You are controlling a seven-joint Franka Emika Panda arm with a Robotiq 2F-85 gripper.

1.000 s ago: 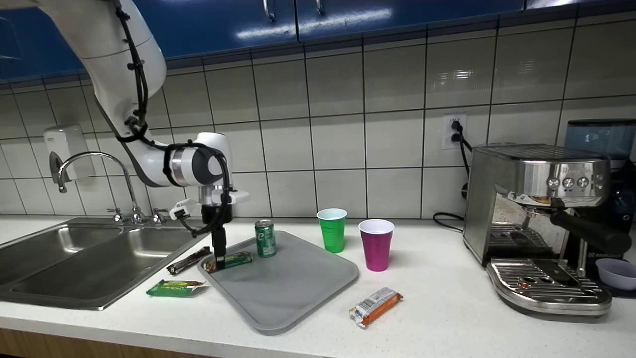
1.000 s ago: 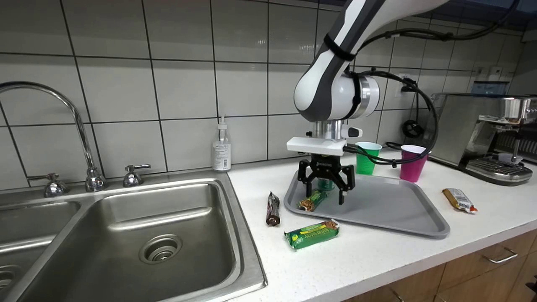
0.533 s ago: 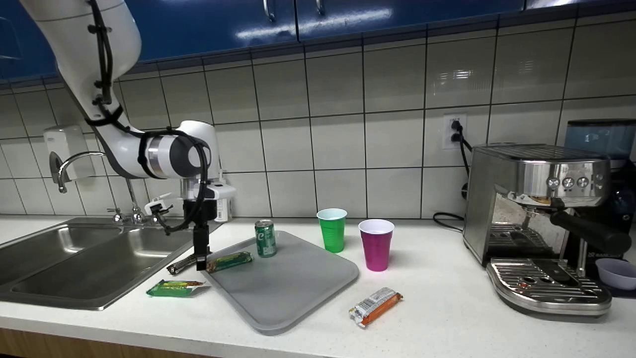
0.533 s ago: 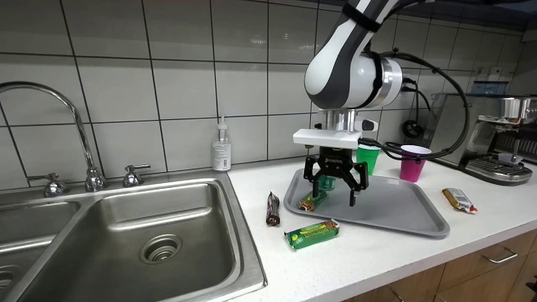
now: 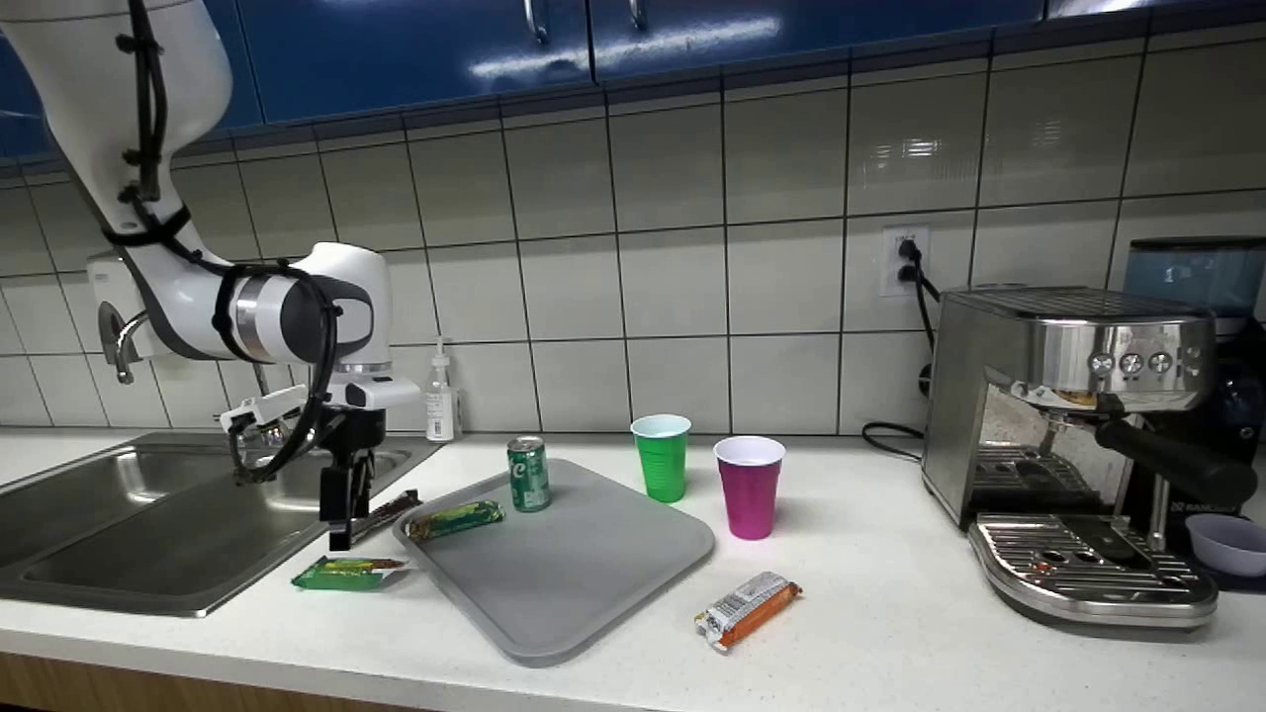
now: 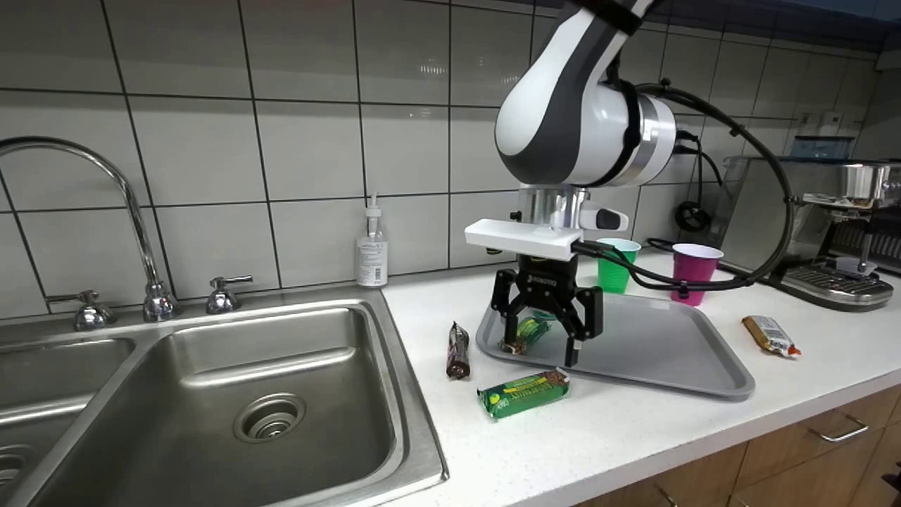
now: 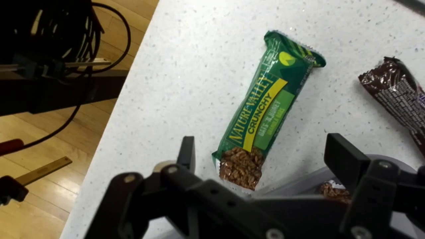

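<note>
My gripper (image 6: 540,348) hangs open above the counter with nothing between its fingers. Nearest to it is a green granola bar (image 7: 259,109), lying flat on the counter; in the wrist view its clear-wrapped end lies between the fingertips, lower than them. That same green bar (image 5: 346,574) shows just below the gripper in an exterior view. A brown-wrapped bar (image 6: 457,351) lies beside it, close to the sink. On the grey tray (image 5: 574,583) rest another green bar (image 5: 457,520) and an upright green can (image 5: 528,475). In an exterior view the gripper hides most of the can.
Behind the tray stand a green cup (image 5: 662,460) and a magenta cup (image 5: 749,489). An orange-and-white bar (image 5: 749,610) lies to the tray's right. The sink (image 6: 405,394) borders the counter, a soap bottle (image 6: 372,253) stands at its back, and a coffee machine (image 5: 1073,396) is farther off.
The open gripper has moved off the tray's corner, where it stood over the bar there, toward the sink side and over the green bar on the counter. The objects have stayed put.
</note>
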